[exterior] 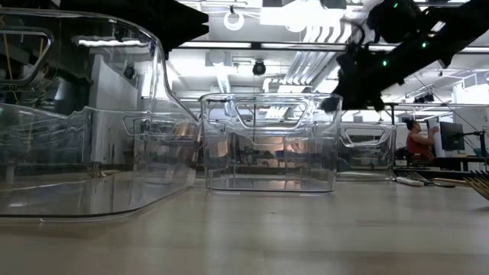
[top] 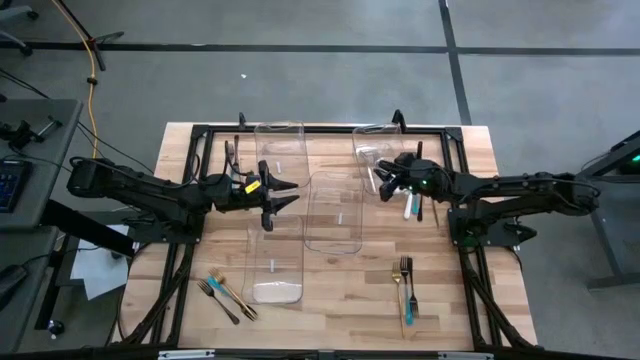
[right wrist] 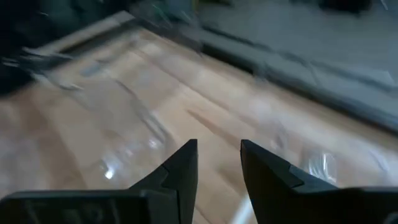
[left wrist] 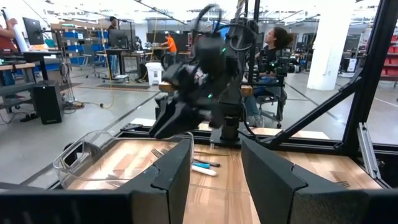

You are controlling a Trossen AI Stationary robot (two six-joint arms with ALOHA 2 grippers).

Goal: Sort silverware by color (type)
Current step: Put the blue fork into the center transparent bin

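Nearest the lower edge of the high view, two clusters of silverware lie on the wooden table: gold and dark forks at lower left, and more forks with a teal-handled piece at lower right. Just above them a clear bin stands below centre, a second bin sits mid-frame, and two more bins line the upper part of the table.

The left gripper hovers at centre left between the bins, its fingers spread with nothing between them; the left wrist view confirms the gap, showing bare wood between the two dark fingers. That view looks across to the right arm and a white-and-teal utensil lying on the wood beneath it.

The right gripper hangs at upper right, at the edge of the far right bin. Its own wrist view, heavily blurred, shows its fingers parted with only table seen between them; nothing is held. Just beside it in the high view lie a white-and-teal utensil and a slim dark piece.

The low view alone shows the bins from the side; they look empty, though reflections make this uncertain, and utensils lie on the table at the right. A seated person appears far behind.
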